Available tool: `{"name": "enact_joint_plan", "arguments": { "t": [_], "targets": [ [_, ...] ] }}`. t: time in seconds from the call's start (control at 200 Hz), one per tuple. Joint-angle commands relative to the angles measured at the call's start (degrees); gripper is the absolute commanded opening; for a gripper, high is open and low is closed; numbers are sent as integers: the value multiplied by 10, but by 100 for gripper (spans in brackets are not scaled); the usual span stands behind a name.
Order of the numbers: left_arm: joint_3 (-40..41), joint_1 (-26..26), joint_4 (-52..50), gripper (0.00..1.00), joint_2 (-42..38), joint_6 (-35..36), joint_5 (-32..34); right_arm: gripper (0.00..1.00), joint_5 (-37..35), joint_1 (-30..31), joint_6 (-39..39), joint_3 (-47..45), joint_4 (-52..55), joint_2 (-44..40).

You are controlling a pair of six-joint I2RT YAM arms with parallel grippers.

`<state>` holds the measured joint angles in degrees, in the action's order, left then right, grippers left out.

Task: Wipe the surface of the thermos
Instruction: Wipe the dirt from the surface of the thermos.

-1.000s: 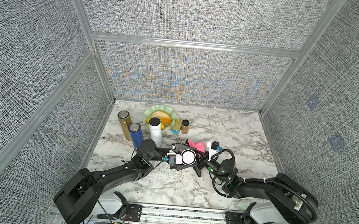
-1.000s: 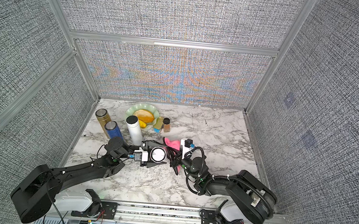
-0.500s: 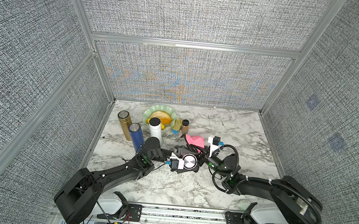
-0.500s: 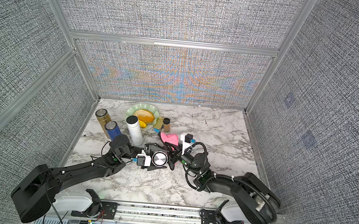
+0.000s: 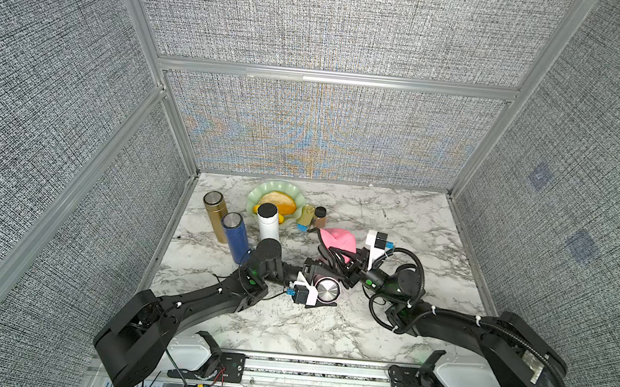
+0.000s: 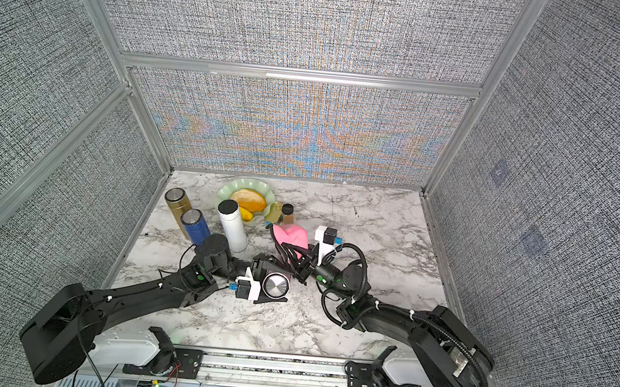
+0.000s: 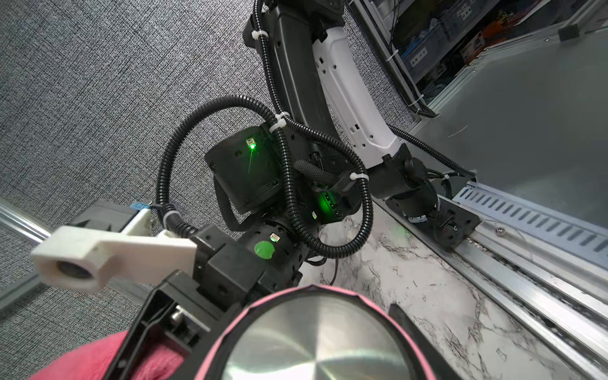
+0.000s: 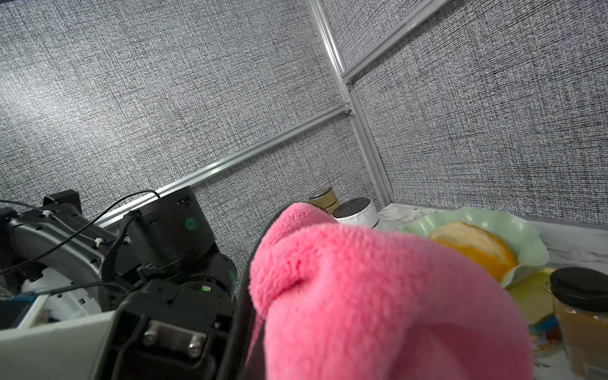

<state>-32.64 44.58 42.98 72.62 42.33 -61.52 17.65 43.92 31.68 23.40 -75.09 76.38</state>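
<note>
The wiping step appears to be in hand. The left pincer point(image 5: 321, 285) is clamped on the thermos point(image 5: 327, 291), held at lower centre in both top views with its steel end facing the camera. The right pincer point(image 5: 339, 262) is clamped on a pink cloth point(image 5: 337, 238) just above it. Next, the cloth should press and slide along the thermos wall. That wall, and any contact with the cloth, are hidden.
</note>
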Motion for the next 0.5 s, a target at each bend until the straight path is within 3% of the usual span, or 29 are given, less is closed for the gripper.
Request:
{"name": "enact_joint_plan", "arguments": {
  "t": [0.0,0.185,0.495],
  "targets": [
    [-2,2,15,3,-3,24,-13,0,-7,9,-7,-12,19,35],
    [6,5,19,3,-7,28,-22,0,-15,2,18,-40,-74,115],
    [15,10,17,2,-24,44,-31,0,-12,11,-47,10,99,-31]
  ]
}}
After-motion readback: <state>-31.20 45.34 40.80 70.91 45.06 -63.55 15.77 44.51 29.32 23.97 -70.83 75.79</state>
